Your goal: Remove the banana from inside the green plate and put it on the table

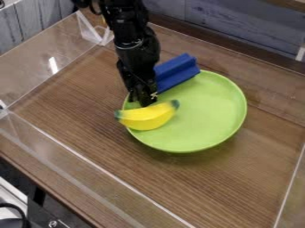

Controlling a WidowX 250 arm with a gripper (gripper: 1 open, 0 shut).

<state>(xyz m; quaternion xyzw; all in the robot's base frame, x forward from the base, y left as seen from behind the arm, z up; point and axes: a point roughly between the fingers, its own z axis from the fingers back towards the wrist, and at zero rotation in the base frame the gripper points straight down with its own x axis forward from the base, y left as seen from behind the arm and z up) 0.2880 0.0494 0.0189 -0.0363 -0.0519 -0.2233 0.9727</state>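
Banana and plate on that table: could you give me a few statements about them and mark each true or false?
1. The banana lies at the left edge of the green plate. True.
2. The banana is red. False: it is yellow.
3. A blue block leans on the plate's far rim. True.
4. The arm's fingers hang over the bare table, far from the plate. False: they are right at the banana.

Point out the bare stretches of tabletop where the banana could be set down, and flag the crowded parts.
Bare table lies left of the green plate, out to the clear acrylic wall, and in front of the plate toward the near wall. It is crowded at the plate's back-left rim, where the gripper, the banana and the blue block cluster.
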